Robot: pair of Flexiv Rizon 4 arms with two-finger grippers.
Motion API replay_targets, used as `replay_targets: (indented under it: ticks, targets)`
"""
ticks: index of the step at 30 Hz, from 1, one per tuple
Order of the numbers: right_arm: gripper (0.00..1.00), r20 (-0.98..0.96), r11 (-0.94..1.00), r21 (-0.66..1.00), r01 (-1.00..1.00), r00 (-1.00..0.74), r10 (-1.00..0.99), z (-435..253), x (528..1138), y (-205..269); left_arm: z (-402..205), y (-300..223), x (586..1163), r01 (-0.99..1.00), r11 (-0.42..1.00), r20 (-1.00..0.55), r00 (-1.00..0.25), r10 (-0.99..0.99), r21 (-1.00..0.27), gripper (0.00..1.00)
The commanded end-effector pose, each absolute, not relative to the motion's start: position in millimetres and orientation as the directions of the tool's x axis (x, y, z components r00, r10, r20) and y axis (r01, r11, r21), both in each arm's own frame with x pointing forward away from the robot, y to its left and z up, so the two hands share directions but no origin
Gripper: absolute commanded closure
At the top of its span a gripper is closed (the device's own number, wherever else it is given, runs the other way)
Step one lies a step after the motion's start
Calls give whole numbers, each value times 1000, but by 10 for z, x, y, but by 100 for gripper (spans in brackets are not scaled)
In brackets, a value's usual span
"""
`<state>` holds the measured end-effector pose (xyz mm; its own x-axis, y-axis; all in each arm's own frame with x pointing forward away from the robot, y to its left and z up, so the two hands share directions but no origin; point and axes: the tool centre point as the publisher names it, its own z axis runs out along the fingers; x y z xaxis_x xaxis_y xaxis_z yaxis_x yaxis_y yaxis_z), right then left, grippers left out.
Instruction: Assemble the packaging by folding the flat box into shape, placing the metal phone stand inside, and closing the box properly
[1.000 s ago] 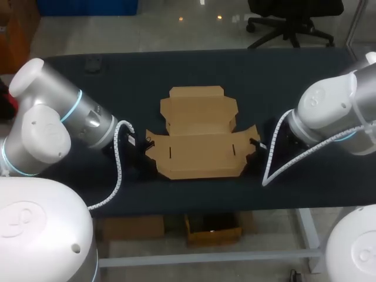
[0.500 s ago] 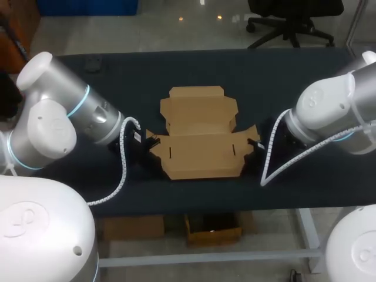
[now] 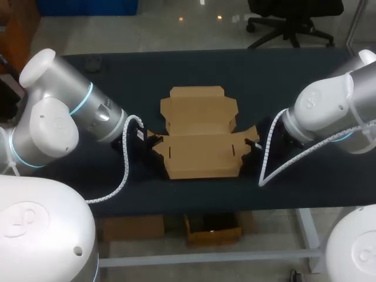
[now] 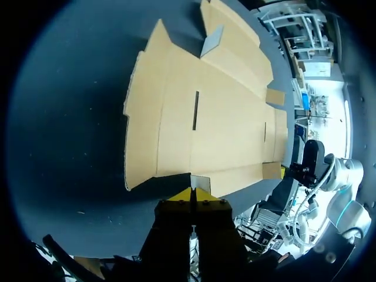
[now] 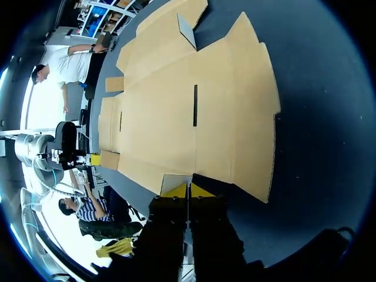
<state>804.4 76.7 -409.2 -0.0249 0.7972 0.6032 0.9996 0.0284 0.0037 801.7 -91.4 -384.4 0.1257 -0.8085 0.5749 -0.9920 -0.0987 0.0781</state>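
**Left arm closes in on the box's end; right arm edges inward**

Since a second ago the left arm (image 3: 76, 117) has swung toward the middle, and its wrist now sits against the left end of the flat cardboard box (image 3: 200, 141). The box has stayed in place. The right arm (image 3: 329, 111) has come in a little at the opposite end.

The dark table (image 3: 235, 70) carries the box near its centre, unfolded and lying flat, with the lid panel on the far side and the slotted base panel nearer the robot.

The two arms flank the box, one at each short end.

The left gripper (image 4: 192, 194) has its yellow tips pressed together on the edge of the box, where a small side flap (image 4: 200, 182) lifts just ahead of them. The rest of the box spreads out beyond.

The right gripper (image 5: 188, 190) is closed the same way on its own end's small flap (image 5: 175, 180).
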Motion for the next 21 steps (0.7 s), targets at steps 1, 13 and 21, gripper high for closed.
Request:
replay_targets:
  ticks: [1,13,21]
  targets:
    - [100,598,31,1,1000,-25,801,-4088,8044,792,-3827,-945,8018,-992,-98,570,124,-813,76,100]
    - [100,595,38,2,999,-32,803,-4081,8041,824,-3833,-1016,7999,-994,-80,567,109,-816,76,100]
    - [100,593,44,5,999,-38,804,-4065,8041,850,-3862,-1085,7984,-995,-61,565,98,-819,83,100]
